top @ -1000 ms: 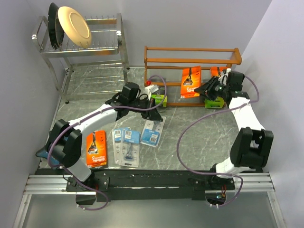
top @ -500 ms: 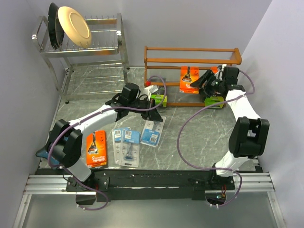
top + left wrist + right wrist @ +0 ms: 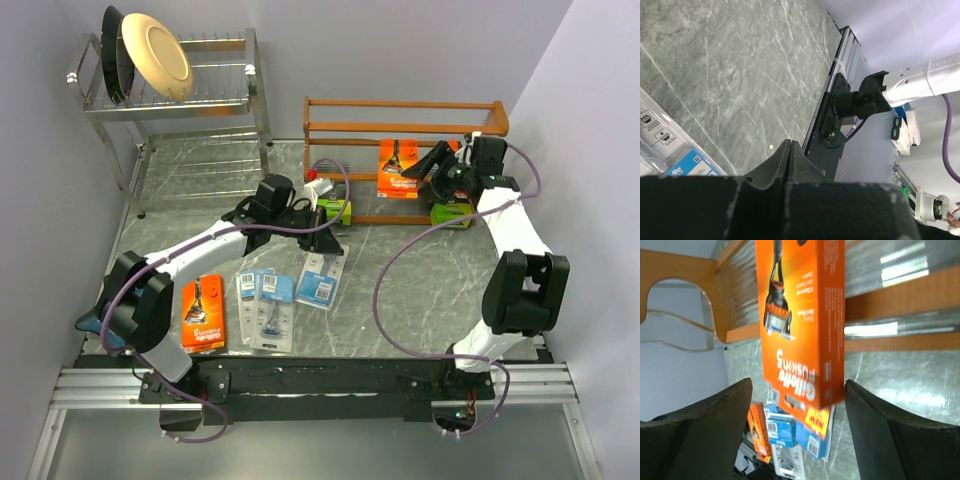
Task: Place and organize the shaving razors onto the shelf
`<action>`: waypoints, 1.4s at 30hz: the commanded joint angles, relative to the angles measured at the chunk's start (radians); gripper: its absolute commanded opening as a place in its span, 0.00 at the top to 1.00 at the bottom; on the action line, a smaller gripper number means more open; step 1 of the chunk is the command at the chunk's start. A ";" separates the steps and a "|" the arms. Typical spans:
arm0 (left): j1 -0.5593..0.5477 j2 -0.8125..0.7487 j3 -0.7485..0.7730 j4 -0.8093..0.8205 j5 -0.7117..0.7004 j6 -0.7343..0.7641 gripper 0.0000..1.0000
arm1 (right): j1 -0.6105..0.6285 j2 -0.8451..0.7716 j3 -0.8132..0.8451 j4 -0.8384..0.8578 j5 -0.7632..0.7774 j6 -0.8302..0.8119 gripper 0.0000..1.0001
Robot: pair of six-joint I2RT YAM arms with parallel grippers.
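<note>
Over by the far right corner of the desk point(image 3: 420, 270), fully released on the right claw point(image 3: 432, 168): fingers point(image 3: 710, 435) thrown wide, gripping nothing. Right between them, filling the wrist view, an orange razor pack point(image 3: 802, 325), clear of both fingers and propped upright against the rails of the reddish wooden shelf point(image 3: 400, 104). Hard to call which tier from here. Just beneath that arm, at the shelf's right foot, a lime-green razor box point(image 3: 452, 213) on the lower tier.

Swinging across to the middle of the desk: clenched tight on the left claw point(image 3: 325, 240), finger pressed flat to finger, nothing pinched in there. Poised at the far end of a blue blister card point(image 3: 322, 280); touching or not, cannot tell. Behind that wrist, by the shelf's left end, a second lime-green box point(image 3: 335, 210).

Out toward the near left now: two more blister cards point(image 3: 265, 305) lying overlapped, and just left of those a second orange pack point(image 3: 202, 312), flat on the marble-look top. All four well apart from the shelf.

Way back in the far left corner, a chrome dish rack point(image 3: 170, 110) with a cream plate point(image 3: 155, 50) stood on edge.
</note>
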 commanded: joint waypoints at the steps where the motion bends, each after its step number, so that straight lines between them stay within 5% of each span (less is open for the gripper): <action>1: -0.003 -0.036 0.001 0.047 0.000 -0.004 0.95 | 0.001 -0.097 -0.038 0.007 0.016 -0.002 0.17; 12: 0.010 -0.088 0.006 -0.050 -0.056 0.068 0.92 | 0.003 -0.197 -0.103 -0.047 0.040 -0.054 0.18; 15: 0.029 -0.122 0.000 -0.074 -0.076 0.091 0.91 | 0.007 -0.228 -0.144 -0.064 0.053 -0.062 0.35; 22: 0.082 -0.165 -0.025 -0.093 -0.086 0.110 0.91 | 0.015 -0.260 -0.215 -0.070 0.067 -0.065 1.00; 42: 0.135 -0.153 -0.031 -0.077 -0.109 0.110 0.89 | 0.063 -0.087 -0.026 -0.105 0.216 -0.068 1.00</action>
